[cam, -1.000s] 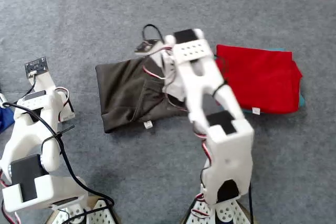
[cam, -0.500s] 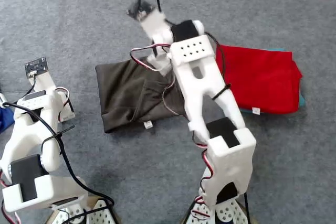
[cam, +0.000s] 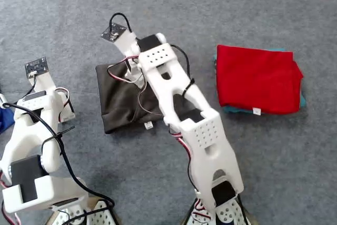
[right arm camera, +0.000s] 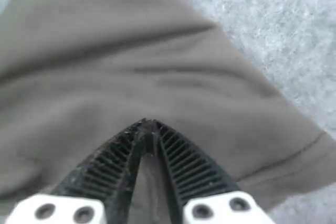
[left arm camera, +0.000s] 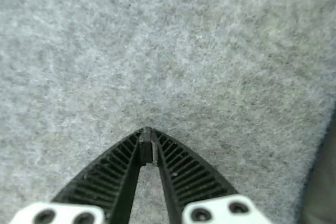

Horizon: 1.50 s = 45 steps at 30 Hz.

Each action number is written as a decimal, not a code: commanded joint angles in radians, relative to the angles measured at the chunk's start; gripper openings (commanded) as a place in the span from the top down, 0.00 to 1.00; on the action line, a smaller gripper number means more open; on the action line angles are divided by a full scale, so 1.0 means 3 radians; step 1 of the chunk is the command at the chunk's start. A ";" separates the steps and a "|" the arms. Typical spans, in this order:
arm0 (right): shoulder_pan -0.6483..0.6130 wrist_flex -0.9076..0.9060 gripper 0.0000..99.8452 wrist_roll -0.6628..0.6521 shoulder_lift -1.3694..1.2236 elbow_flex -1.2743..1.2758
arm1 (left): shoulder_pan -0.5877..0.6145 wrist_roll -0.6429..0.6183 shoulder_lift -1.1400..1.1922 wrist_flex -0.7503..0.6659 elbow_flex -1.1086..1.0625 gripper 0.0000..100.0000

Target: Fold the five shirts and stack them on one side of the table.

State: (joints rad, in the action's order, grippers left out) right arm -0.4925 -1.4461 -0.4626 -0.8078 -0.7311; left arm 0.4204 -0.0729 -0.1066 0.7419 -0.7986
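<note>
Shirts lie in two places on the grey felt-covered table (cam: 295, 172).

1. Dark shirt (cam: 118, 101): folded into a rough rectangle, flat on the table left of centre. A small white tag (cam: 149, 125) shows at its near edge.
2. Red shirt (cam: 258, 77): folded square, at the right side of the table, well apart from the dark shirt. It rests on top of a teal shirt (cam: 301, 100), of which a thin margin shows at the right and near edges.
3. Blue cloth (cam: 4, 119): a small patch at the far left edge of the table; what it is cannot be told.

Arm positions:

- Right arm (cam: 202, 135): extends from its base at the near edge, diagonally over the dark shirt, with the wrist above the shirt's far edge. In the wrist view the right gripper (right arm camera: 148, 129) points down at the dark fabric. Its two ribbed fingers meet at the tips, and no cloth is seen between them. Bare table shows just past the shirt's edge.
- Left arm (cam: 31, 130): folded back on itself at the left side of the table, apart from the dark shirt. In its wrist view the left gripper (left arm camera: 147, 141) hangs over bare grey felt with the fingertips pressed together, holding nothing. A dark strip of fabric sits at the edge of that view.
</note>
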 commanded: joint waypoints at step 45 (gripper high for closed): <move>0.0292 -0.1069 0.99 -0.0230 0.0023 -0.0243 | -0.0038 -0.0010 -0.0092 -0.0046 0.0141 0.97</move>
State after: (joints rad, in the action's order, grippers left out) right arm -0.4235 -1.7561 -0.5224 -0.9152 -0.8723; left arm 0.4204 -0.0729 -0.1066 0.7419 -0.7986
